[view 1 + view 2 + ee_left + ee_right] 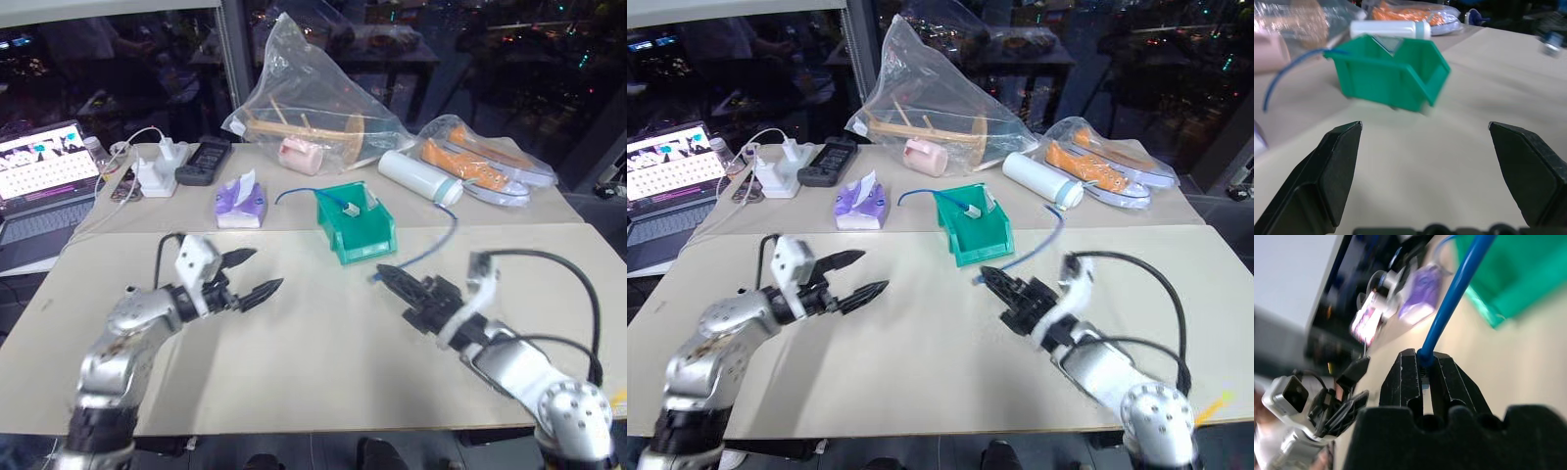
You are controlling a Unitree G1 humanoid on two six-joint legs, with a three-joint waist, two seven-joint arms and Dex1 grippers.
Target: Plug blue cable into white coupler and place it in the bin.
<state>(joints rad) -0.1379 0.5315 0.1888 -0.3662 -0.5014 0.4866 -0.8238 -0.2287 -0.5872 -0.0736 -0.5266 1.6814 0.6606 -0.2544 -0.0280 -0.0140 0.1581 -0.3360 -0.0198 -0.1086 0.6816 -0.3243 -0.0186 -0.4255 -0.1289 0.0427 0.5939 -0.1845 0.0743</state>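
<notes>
Right pincer (1421,363) clamping blue cable (1455,293) end

Beige flat table (294,352), w/ a second beige table surface (490,211) butted behind it. Near the seam, on front table: small teal-green plastic bin (355,227). Back surface, L to R: open laptop (44,181), white power adapter w/ cords (157,174), black remote-like device (203,160), purple tissue pack (241,204), clear plastic bag w/ wooden pieces (313,103), white cylindrical bottle (419,177), clear bag w/ orange shoes (485,162).
</notes>
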